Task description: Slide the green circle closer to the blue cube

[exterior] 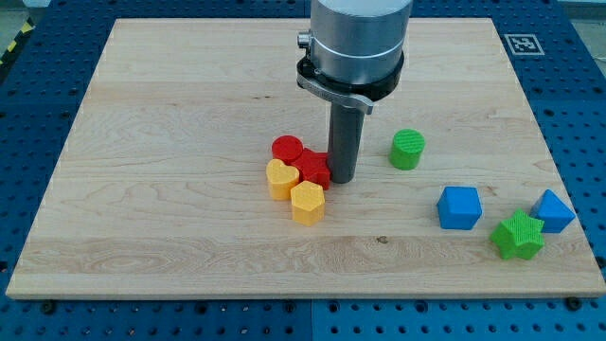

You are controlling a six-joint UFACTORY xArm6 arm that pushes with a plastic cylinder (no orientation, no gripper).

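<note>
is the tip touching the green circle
No, my tip sits beside the red blocks, with bare board between it and the green circle.

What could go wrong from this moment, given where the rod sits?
My tip touches the red block in the red and yellow cluster, left of the green circle; moving off carelessly may scatter them. Two blue blocks sit at the view's right: the blue cube is nearer; pushing too far could hit the green star.

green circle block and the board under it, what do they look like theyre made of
The green circle block looks like matte plastic, perhaps 3D-printed: fine ridges line its top and it shows no shine. The pale wooden board looks like smooth, unpainted or lightly finished wood: long grain lines and a few small dark knots run across it. My tip rests beside the red blocks, apart from the green one.
</note>
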